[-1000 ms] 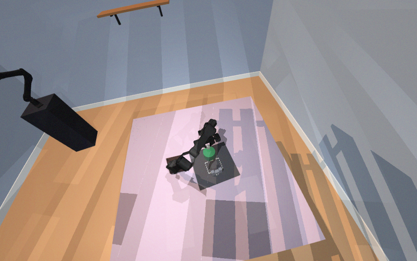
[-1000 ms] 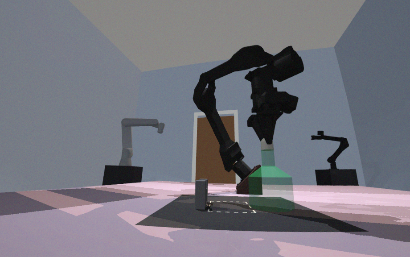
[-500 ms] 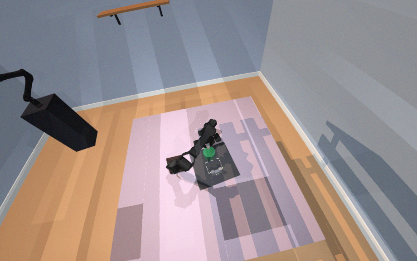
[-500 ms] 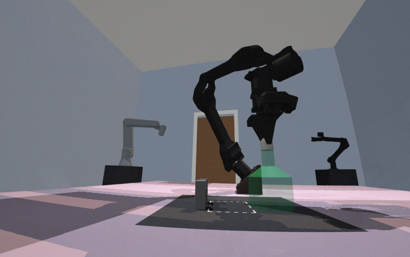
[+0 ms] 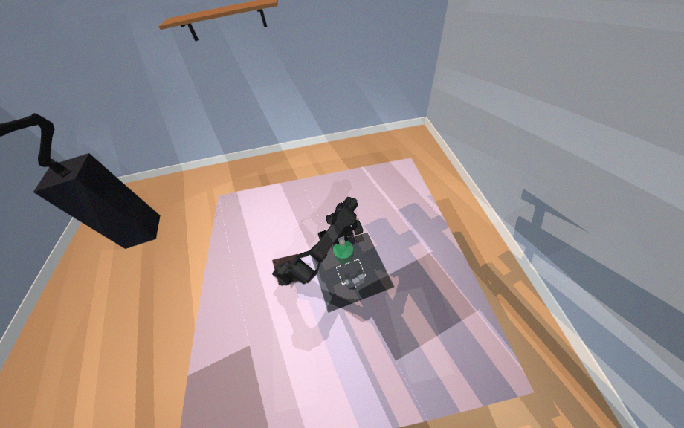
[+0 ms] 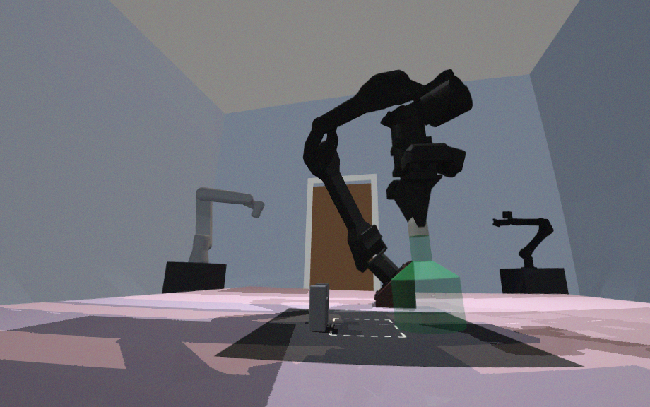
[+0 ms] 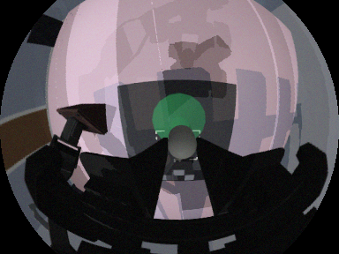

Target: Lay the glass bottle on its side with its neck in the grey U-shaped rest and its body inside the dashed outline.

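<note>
while the tool [image 6: 418, 224] [image 7: 182, 141] points down, green bottle [image 5: 343, 250] [image 6: 427, 297] [image 7: 178, 112] upright below, cap clamped between fingertips

A grey arm [image 6: 203, 215] stands on a dark block [image 6: 193, 278] at the far left; at the far right a black arm [image 6: 539, 232] tops another block [image 6: 533, 281]. Between them is a brown door [image 6: 341, 239]. The top view shows an orange shelf [image 5: 218, 13], probably wall-mounted.

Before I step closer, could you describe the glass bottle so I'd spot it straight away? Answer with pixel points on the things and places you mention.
Find the big black arm [image 5: 330, 241] [image 6: 357, 102] bending over the dark square mat [image 5: 371, 274] [image 6: 383, 355] [image 7: 137, 106]. Straight below its pincer [image 6: 418, 224] [image 7: 183, 147] stands the green, see-through bottle [image 5: 343, 250] [image 6: 429, 297] [image 7: 178, 110]. Unlike the grey rest [image 5: 353, 280] [image 6: 318, 307] nearby, it has sloping shoulders, a slim neck and a pale cap.
</note>
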You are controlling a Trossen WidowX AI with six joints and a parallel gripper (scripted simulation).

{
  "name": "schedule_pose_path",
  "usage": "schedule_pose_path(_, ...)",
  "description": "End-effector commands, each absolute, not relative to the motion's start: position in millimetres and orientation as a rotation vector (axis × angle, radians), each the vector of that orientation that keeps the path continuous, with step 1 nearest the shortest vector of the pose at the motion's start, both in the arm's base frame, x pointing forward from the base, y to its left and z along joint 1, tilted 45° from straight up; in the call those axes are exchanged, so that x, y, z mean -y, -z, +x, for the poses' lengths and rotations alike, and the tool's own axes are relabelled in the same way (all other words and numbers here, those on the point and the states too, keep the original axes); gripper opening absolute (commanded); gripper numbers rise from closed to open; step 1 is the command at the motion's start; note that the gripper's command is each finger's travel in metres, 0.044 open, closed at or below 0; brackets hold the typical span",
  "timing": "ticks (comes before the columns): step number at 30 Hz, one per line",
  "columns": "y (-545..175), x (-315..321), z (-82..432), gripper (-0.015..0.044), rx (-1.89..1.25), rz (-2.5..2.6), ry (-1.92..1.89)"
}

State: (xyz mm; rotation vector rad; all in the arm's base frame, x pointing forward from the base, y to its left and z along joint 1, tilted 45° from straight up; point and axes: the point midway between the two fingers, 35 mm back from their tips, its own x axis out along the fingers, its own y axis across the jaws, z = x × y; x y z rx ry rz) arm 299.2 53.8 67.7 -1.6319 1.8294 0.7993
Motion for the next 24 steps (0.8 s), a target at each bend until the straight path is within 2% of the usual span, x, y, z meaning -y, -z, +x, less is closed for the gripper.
schedule_pose_path(1,-76,-49,299,0.0122,-1.833,-1.638,-0.794)
schedule_pose_path(24,-88,-39,299,0.0122,-1.814,-1.602,-0.822)
